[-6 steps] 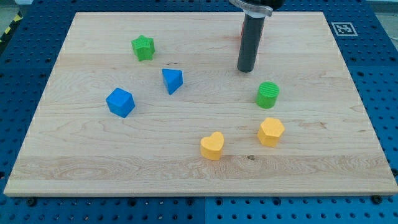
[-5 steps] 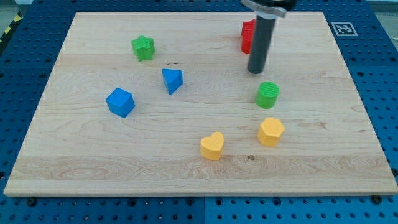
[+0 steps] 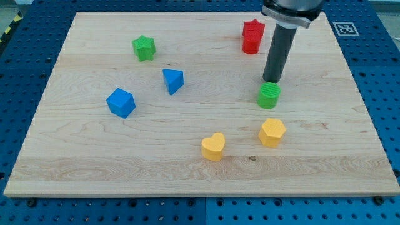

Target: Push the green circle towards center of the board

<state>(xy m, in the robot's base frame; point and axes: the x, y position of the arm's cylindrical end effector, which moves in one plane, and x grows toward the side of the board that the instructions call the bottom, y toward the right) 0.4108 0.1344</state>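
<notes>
The green circle [image 3: 269, 95] is a short green cylinder on the wooden board [image 3: 94, 156], right of the middle. My tip [image 3: 272, 81] stands just above the green circle in the view, at or touching its top edge. The dark rod rises from there towards the view's top right. The board's centre lies to the view's left of the green circle.
A red star-like block [image 3: 252, 36] sits up and left of the rod. A yellow hexagon [image 3: 272, 132] and a yellow heart [image 3: 213, 146] lie below the green circle. A blue triangle [image 3: 173, 80], a blue cube [image 3: 120, 102] and a green star [image 3: 144, 47] lie on the left half.
My tip has moved right and down the view, from beside the red block to the top edge of the green circle. The red block now shows fully. No block has moved.
</notes>
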